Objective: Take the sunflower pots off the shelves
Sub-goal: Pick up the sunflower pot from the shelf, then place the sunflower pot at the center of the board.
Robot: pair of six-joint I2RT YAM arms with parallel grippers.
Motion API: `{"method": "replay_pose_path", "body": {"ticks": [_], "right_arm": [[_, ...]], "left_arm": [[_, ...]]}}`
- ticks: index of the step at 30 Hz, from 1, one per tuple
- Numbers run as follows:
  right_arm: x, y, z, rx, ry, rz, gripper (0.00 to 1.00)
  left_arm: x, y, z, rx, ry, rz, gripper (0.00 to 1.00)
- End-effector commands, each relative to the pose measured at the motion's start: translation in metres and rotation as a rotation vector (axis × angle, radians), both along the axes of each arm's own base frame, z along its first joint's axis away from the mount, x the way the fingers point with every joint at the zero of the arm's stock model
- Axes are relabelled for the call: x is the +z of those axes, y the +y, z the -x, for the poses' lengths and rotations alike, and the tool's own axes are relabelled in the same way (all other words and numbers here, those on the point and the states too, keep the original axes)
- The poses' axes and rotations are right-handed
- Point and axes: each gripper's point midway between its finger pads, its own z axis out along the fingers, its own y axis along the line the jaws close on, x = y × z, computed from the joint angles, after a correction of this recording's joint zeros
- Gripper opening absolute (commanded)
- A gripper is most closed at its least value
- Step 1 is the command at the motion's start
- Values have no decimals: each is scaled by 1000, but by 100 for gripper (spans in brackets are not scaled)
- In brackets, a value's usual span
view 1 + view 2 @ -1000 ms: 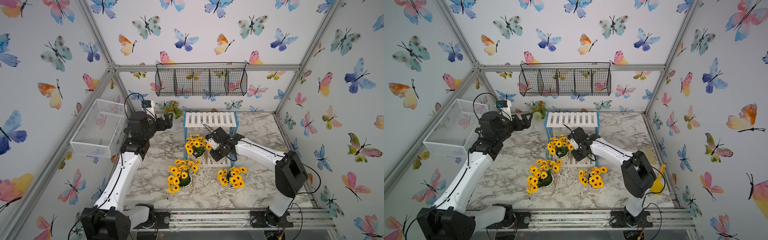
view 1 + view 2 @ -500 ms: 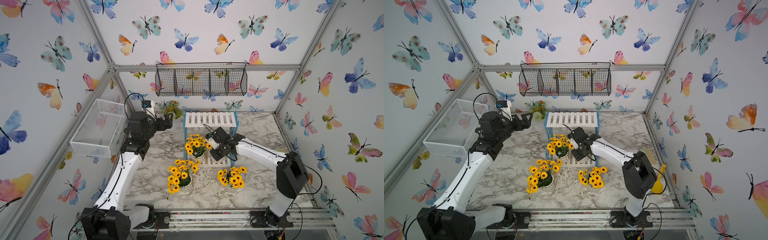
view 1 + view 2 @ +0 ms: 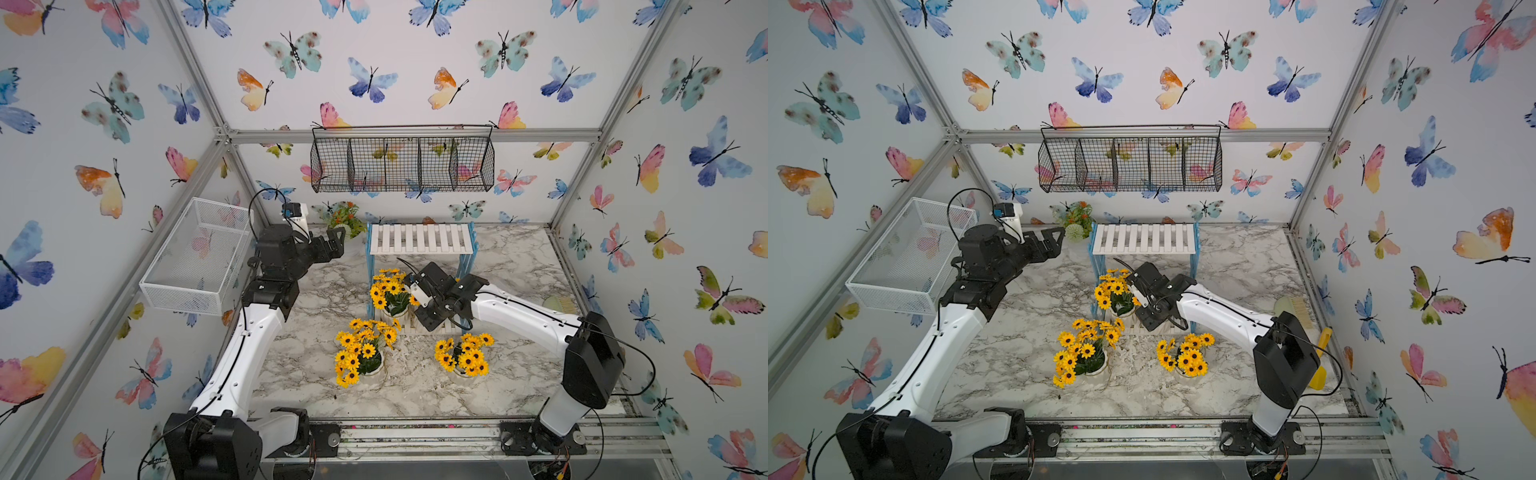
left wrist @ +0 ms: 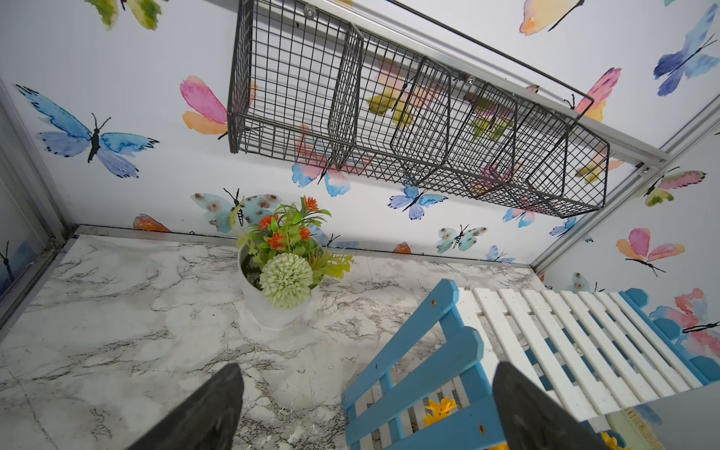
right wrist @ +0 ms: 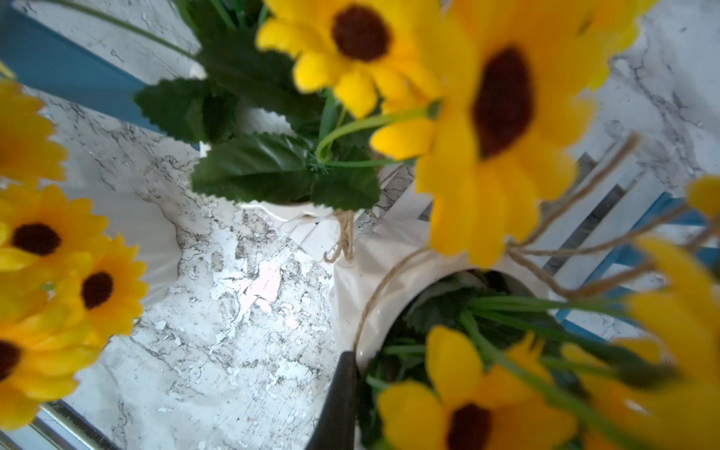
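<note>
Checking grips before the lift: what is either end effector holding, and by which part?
Right end effector pinches a sunflower pot by its twine-wrapped rim; left end effector holds nothing.

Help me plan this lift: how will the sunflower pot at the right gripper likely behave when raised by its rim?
Probably light: the sunflower pot is small, its flowers look artificial. Held at one side of the rim by the right gripper, it may hang tilted. Those wide, bendy flowers could brush the neighbouring pot.

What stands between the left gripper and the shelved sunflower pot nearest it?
The shelves' blue side frame: in the left wrist view the open left gripper faces its slats, with the sunflower pot showing only as petals behind them.
</note>
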Motion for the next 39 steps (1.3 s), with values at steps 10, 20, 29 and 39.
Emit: {"method": "replay_pose_path", "body": {"ticks": [10, 20, 29, 39], "right_arm": [[18, 16, 35, 33, -96, 57, 2], [5, 34, 70, 75, -92, 92, 2], [-17, 47, 98, 118, -65, 123, 2], [-40, 48, 114, 140, -42, 147, 2]], "left_arm": [[8, 0, -1, -7, -26, 15, 99], [10, 2, 1, -2, -34, 21, 99], [12, 4, 2, 4, -42, 19, 99], [11, 5, 3, 7, -43, 19, 99]]}}
